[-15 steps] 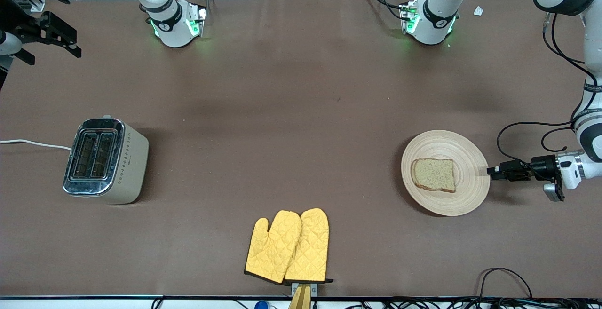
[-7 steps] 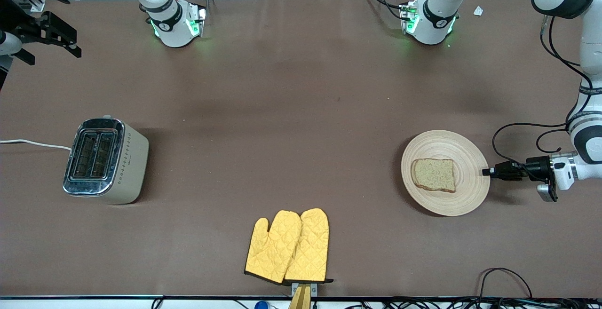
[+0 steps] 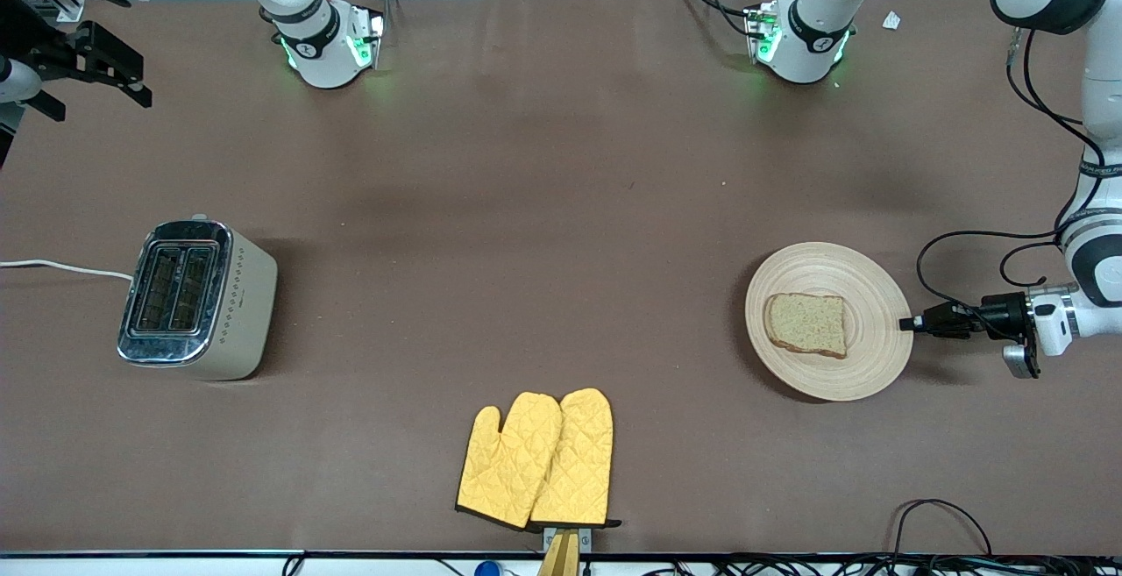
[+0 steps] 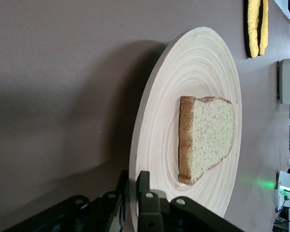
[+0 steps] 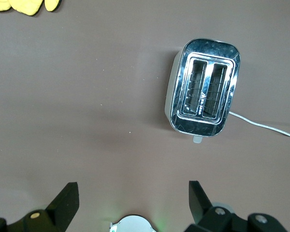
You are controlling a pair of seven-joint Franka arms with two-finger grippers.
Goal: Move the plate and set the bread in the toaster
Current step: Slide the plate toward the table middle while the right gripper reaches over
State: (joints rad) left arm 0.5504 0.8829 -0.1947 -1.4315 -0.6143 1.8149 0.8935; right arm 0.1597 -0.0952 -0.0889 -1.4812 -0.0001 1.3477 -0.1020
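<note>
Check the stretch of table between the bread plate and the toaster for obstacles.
Nothing visible blocks it: bare brown table lies between the round light-wood plate and the cream two-slot toaster. The yellow oven mitts lie nearer the camera, off that line.

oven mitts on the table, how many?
2. Both yellow oven mitts lie side by side, overlapping, at the table edge nearest the front camera, nearer it than the toaster and plate. None seems hidden.
</note>
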